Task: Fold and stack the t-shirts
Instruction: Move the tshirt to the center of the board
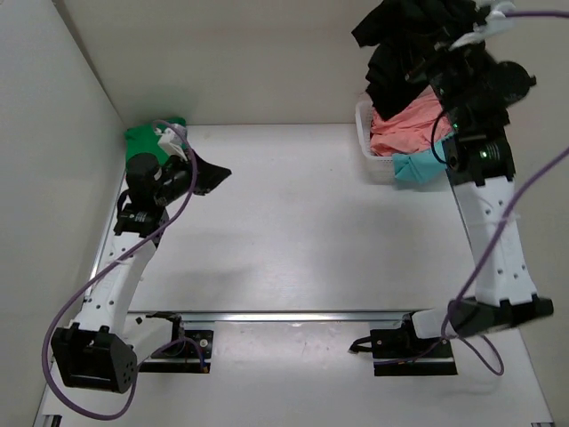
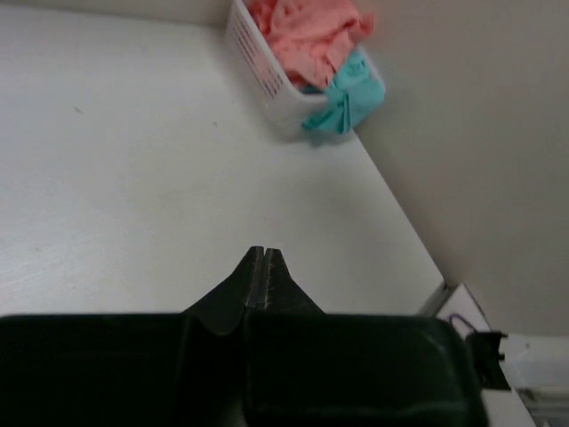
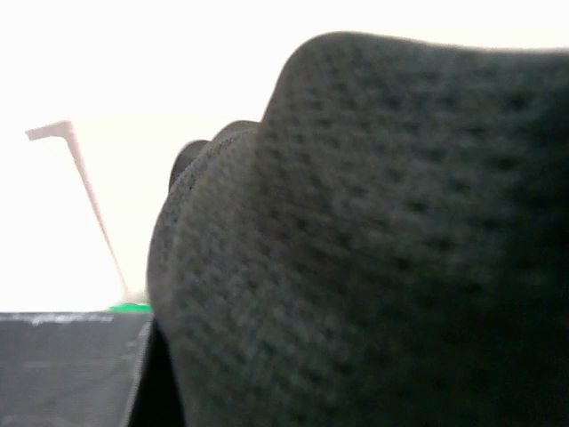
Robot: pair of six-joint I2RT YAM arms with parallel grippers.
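Your right gripper (image 1: 442,55) is clamped on the big floppy black cloth t-shirt (image 1: 400,36), upper right. The left gripper (image 2: 265,267) is pinched shut, empty. The shirt's soft and saggy, so grab the shoulders.

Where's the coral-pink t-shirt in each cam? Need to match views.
Top external: coral-pink t-shirt upper right, in the white basket, below the hanging black t-shirt.
Left wrist: top centre, piled in the same basket.
Right wrist: not in it; the black t-shirt fills most of the frame.
Shared landmark: teal t-shirt draped over the basket's rim, seen in top and left wrist views.
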